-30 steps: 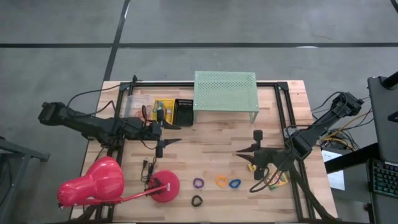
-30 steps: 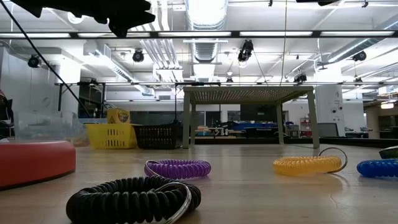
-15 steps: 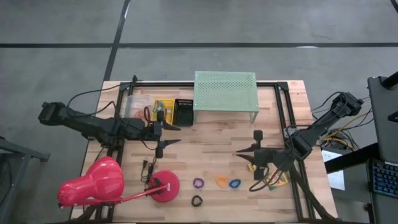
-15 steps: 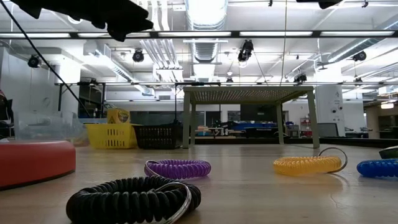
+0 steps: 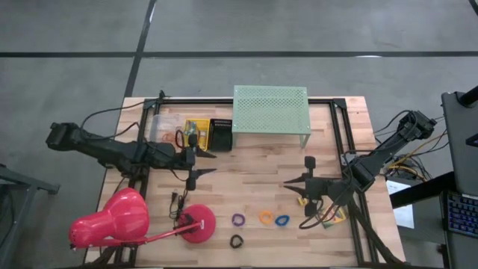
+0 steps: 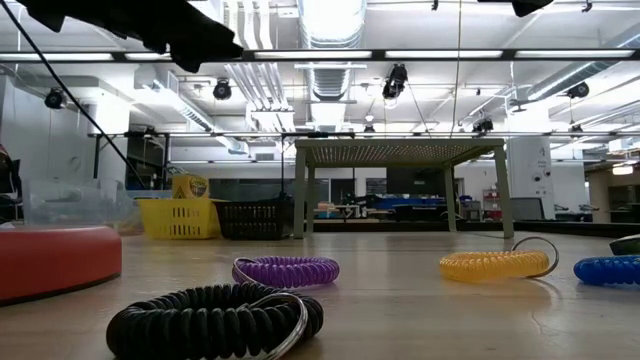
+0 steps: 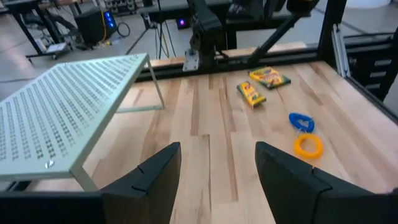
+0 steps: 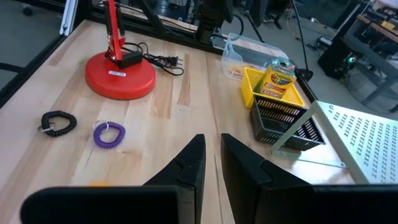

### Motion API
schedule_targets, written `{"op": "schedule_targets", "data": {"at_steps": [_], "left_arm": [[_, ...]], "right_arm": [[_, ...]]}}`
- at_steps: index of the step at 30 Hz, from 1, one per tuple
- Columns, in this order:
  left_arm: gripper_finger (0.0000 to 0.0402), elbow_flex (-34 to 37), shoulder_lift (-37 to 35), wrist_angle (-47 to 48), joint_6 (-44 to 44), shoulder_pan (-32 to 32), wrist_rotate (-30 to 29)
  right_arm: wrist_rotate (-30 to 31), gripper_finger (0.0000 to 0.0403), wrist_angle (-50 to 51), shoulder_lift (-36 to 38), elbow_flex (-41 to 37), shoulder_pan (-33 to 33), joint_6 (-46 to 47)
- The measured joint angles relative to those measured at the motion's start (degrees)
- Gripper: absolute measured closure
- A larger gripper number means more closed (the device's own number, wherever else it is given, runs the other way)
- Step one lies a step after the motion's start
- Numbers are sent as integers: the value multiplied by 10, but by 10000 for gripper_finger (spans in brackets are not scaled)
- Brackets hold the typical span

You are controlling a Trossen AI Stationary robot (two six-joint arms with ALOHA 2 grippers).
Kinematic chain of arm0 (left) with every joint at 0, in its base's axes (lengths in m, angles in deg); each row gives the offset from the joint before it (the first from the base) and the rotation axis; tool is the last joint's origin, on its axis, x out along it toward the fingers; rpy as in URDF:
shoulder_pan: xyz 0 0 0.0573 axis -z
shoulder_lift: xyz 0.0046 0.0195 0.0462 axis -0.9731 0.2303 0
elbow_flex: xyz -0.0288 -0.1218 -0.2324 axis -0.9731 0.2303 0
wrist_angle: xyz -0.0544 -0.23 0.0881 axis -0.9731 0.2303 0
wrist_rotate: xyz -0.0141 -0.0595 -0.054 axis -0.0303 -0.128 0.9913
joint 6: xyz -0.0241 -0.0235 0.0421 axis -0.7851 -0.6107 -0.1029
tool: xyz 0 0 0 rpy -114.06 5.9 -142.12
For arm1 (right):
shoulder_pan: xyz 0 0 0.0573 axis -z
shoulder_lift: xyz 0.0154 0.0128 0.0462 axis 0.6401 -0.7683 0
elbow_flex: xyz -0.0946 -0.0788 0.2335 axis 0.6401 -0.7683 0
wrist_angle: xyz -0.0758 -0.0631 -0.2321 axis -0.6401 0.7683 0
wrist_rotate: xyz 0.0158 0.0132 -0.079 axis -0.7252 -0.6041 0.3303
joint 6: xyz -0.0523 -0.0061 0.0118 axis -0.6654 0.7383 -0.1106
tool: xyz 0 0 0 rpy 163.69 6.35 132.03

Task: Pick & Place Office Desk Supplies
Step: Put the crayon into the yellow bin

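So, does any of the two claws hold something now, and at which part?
No, nothing is held. The left claw stands open above bare table, and the right claw is nearly shut, with nothing between its fingers.

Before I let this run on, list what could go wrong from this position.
1. The left gripper hangs open close to the yellow basket and black basket; a careless swing might knock them.
2. The lamp cord lies bunched on the wood behind the lamp base and could snag.
3. The crayon boxes lie close to the right arm's base, probably awkward to reach.
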Motion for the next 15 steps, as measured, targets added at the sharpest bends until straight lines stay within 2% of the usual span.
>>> {"op": "schedule_targets", "data": {"at_steps": [15], "left_arm": [[190,0,0,-7,0,0,0]], "right_arm": [[0,355,0,0,0,0,-6]]}}
